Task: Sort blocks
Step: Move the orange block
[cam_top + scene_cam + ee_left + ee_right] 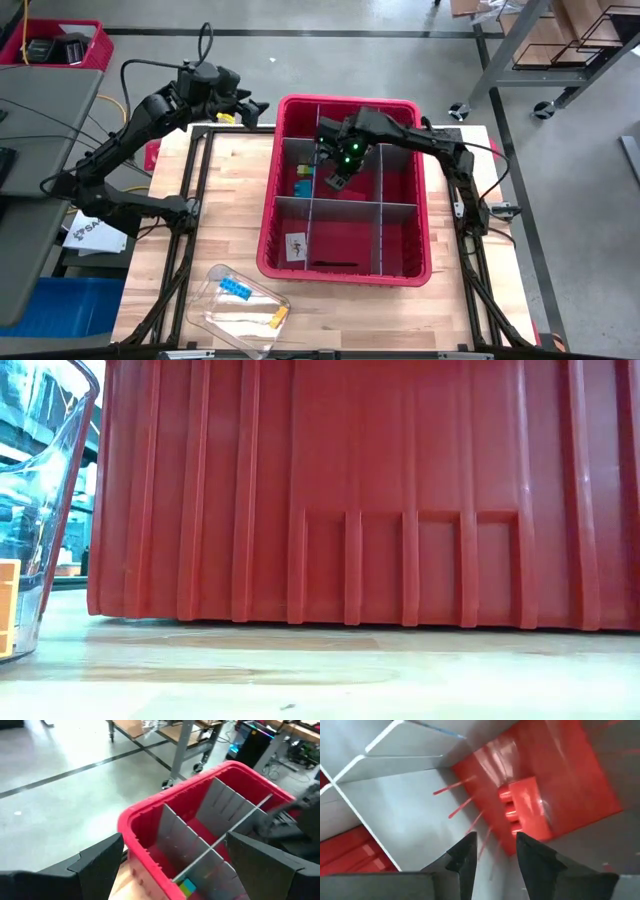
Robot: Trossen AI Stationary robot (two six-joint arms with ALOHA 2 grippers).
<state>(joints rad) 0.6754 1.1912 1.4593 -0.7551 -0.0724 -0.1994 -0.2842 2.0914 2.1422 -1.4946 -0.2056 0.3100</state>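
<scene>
Red bin (425, 265) on table (240, 200), split by grey dividers (380, 205) into cells — sorting by cell, presumably.

Right gripper (337, 178) dipped into middle cell of middle row, tips angled at floor. Fingers (465, 852) narrowly parted, nothing between them. Red block (525, 807) flat on cell floor just beyond tips, apart from them — freshly dropped or about to be picked; cannot tell which.

Green and blue blocks (302, 180) in neighbouring cell. Clear tub (240, 310) at near edge with blue block (236, 289) and yellow block (279, 318) — likely supply awaiting sorting.

Left gripper (250, 110) parked off bin's far-left corner, fingers (100, 865) wide, empty — clear of right arm.
</scene>
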